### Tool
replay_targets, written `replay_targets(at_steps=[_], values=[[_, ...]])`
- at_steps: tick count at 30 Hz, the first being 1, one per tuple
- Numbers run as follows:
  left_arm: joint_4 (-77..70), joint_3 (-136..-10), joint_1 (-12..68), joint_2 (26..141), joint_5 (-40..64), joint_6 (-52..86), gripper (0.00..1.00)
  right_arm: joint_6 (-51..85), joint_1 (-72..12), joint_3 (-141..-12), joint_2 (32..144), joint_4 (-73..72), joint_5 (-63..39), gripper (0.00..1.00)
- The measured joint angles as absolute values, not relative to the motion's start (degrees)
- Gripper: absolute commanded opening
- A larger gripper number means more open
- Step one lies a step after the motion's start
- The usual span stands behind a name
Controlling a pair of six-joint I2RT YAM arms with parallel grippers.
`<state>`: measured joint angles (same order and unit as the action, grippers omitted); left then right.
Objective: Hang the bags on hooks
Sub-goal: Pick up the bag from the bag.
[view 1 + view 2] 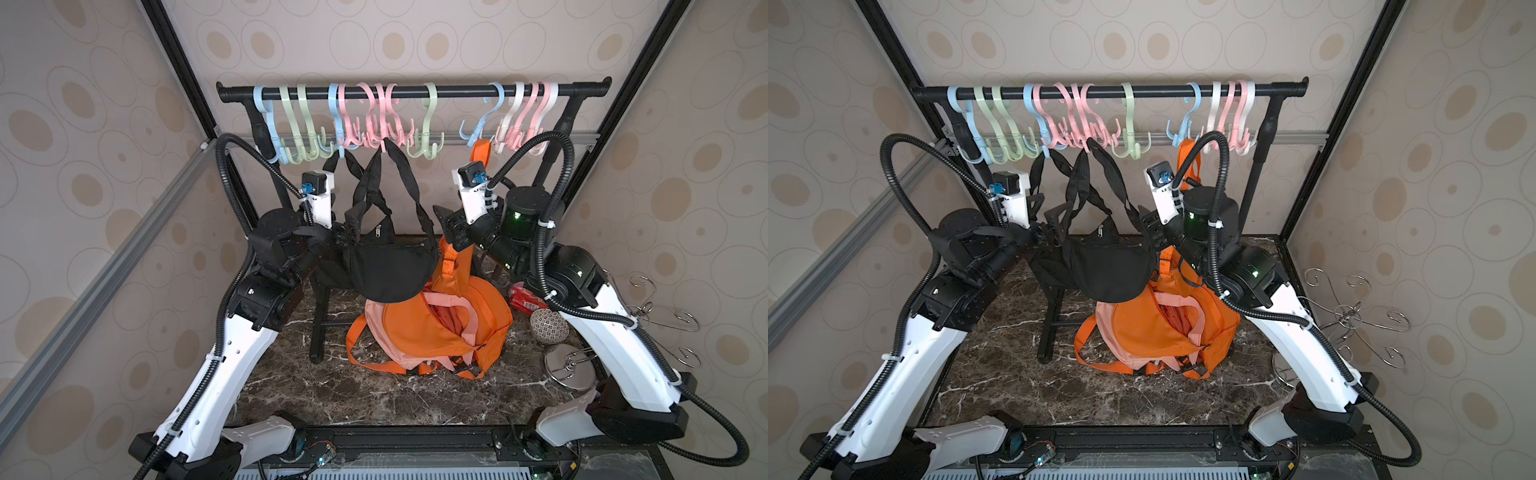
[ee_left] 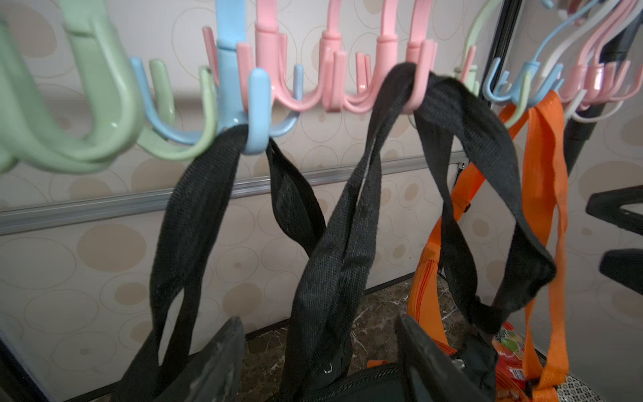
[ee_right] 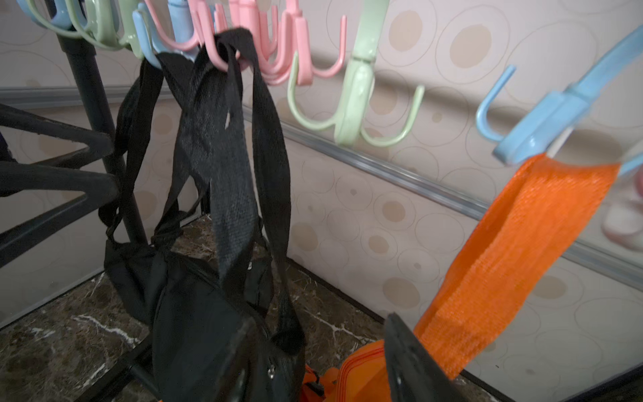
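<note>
The black bag (image 1: 382,266) (image 1: 1113,266) hangs free above the table, its strap (image 2: 410,80) looped over a pink hook (image 1: 384,141) (image 2: 414,101) (image 3: 222,59) on the rail. My left gripper (image 1: 351,222) (image 2: 322,362) stands open at the bag's left side. The twisted strap runs loosely between its spread fingers (image 2: 215,362) without being pinched. At the bag's right side my right gripper (image 1: 446,226) (image 3: 327,365) is open too, with nothing clamped between its fingers (image 3: 410,358).
A second black strap (image 2: 195,215) hangs from a blue hook (image 2: 257,115) further left. An orange backpack (image 1: 440,324) sits on the marble table (image 1: 332,395), its strap (image 3: 515,243) on another blue hook (image 3: 542,118). A red packet (image 1: 523,297), a patterned ball (image 1: 548,326) and a metal stand (image 1: 569,368) lie at the right.
</note>
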<state>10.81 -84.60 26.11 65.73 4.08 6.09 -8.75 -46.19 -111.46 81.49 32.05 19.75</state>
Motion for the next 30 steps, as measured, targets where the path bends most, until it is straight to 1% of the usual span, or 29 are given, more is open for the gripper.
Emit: replay_targets(at_steps=[5,10,12,14,18,21,24,27,30], values=[[7.8,-72.5,28.5,59.0,4.4,6.2,0.73,-4.8,-46.2,-96.0,73.9,30.8,20.2,0.69],[6.1,-61.2,36.9,57.2,-2.3,6.3,0.74,2.6,-45.9,-78.0,66.8,30.8,21.2,0.71],[5.3,-55.8,39.2,57.1,-3.4,7.2,0.75,6.4,-45.9,-70.3,64.2,30.8,20.6,0.73],[4.3,-49.8,40.3,56.6,-3.7,9.1,0.75,10.6,-45.8,-62.2,61.4,31.0,19.6,0.77],[0.9,-38.7,40.4,54.2,-2.8,15.0,0.76,18.6,-45.7,-50.1,57.9,31.4,17.6,0.78],[-1.4,-33.6,40.4,53.8,-1.6,19.6,0.76,23.3,-45.3,-45.4,58.2,31.3,16.7,0.78],[-2.1,-32.2,40.4,55.6,-1.1,23.6,0.76,26.7,-42.6,-44.7,61.6,31.4,16.1,0.73],[-3.7,-31.4,40.4,56.9,-0.6,27.7,0.77,29.7,-37.1,-44.7,64.8,31.8,16.4,0.72],[-6.7,-29.3,40.4,57.4,1.2,31.4,0.77,31.9,-29.6,-44.4,64.5,31.7,16.2,0.73]])
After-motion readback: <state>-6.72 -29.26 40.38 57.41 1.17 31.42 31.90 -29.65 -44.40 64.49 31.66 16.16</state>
